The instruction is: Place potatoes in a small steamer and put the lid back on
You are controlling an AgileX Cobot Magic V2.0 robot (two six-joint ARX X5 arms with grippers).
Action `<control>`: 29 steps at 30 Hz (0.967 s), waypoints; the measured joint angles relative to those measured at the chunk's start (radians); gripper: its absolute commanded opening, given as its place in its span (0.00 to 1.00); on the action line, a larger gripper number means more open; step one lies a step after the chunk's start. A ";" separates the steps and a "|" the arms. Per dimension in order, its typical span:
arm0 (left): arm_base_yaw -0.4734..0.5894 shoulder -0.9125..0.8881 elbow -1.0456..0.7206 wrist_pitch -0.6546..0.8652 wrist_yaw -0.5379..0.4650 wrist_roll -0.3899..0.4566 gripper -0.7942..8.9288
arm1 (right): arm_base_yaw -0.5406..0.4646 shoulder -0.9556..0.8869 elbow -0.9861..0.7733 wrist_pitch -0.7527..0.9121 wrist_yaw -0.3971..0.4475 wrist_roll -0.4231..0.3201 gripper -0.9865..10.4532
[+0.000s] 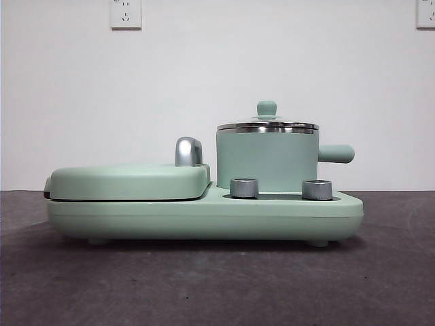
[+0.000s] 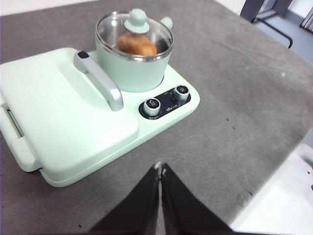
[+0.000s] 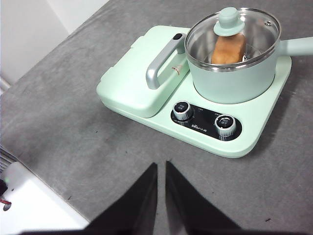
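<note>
Potatoes, here a single orange-brown potato (image 3: 229, 49), are lying inside the small steamer (image 1: 267, 161), and it is showing through the glass in both wrist views. The steamer is standing on the right part of the mint-green cooker base (image 1: 204, 217), just behind the two silver knobs (image 1: 244, 187), with its stubby handle (image 1: 336, 153) pointing to the right in the front view. The lid (image 3: 234, 36) is sitting flat on the steel rim of the steamer, closing it, and its green knob (image 1: 266, 109) is standing upright in the middle. Beside the steamer, on the left part of the base, the flat griddle cover (image 1: 129, 180) is lying closed, and its chrome handle (image 1: 188, 151) is rising next to the steamer wall.

The left gripper (image 2: 160, 169) is hanging above the grey table (image 2: 234, 98), well apart from the cooker, and its two black jaws are pressing together with nothing between them. The right gripper (image 3: 161, 166) is also hovering over the table in front of the cooker, away from it, with its jaws nearly together, only a thin slit between them, and holding nothing.
</note>
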 measured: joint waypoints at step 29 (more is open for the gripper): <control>0.597 -0.581 -0.971 0.655 -0.143 0.011 0.09 | 0.000 0.000 0.000 0.001 0.000 0.000 0.11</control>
